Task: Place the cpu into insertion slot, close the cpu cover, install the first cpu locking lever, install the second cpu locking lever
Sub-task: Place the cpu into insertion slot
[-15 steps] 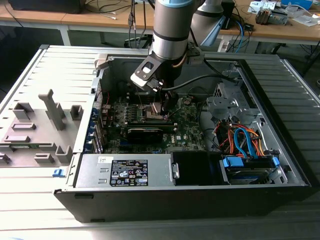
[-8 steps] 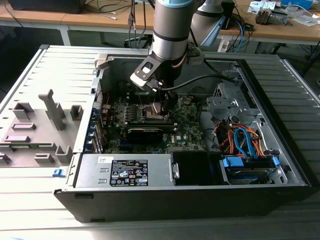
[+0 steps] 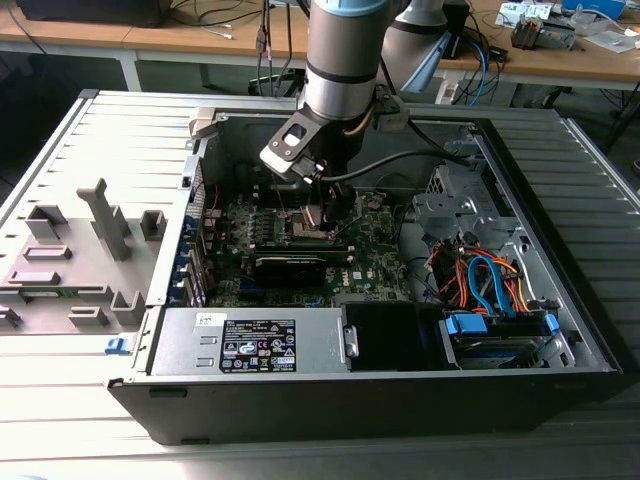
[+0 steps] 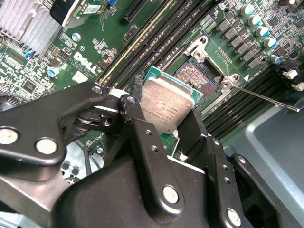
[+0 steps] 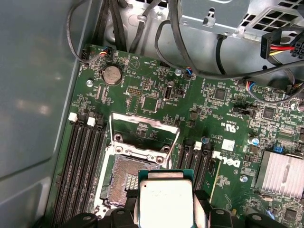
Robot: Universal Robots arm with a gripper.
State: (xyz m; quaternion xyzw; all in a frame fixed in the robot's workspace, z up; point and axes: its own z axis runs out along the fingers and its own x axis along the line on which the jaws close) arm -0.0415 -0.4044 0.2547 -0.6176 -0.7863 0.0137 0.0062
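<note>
The gripper [image 4: 164,118] is clamped on the cpu [image 4: 166,107]. One finger [image 4: 133,111] presses one edge and the other presses the opposite edge, so the chip sits flat between them with its silver top facing the camera. In the exterior view the gripper [image 3: 322,215] hangs low inside the open case [image 3: 560,330], over the middle of the green board [image 3: 375,250].

What counts here is where the slot lies from the chip. In the second wrist view the slot [image 4: 202,78] sits just beyond the cpu's far edge. Its dark contact field is bare, and only the near corner is hidden behind the chip. In the first wrist view the cpu [image 5: 166,202] covers one corner of the slot [image 5: 118,183] and leaves the rest exposed. By my reading the chip is above the slot and a little off to the heatsink [image 5: 282,173] side, not over its centre and not seated. Its edges are visibly turned from the slot's rim, so the gap looks like one of rotation as well as position and height.

The cover [image 5: 142,135] stands raised on the far side of the slot. A thin lever [image 4: 266,97] juts free beside the slot, unlatched.
</note>
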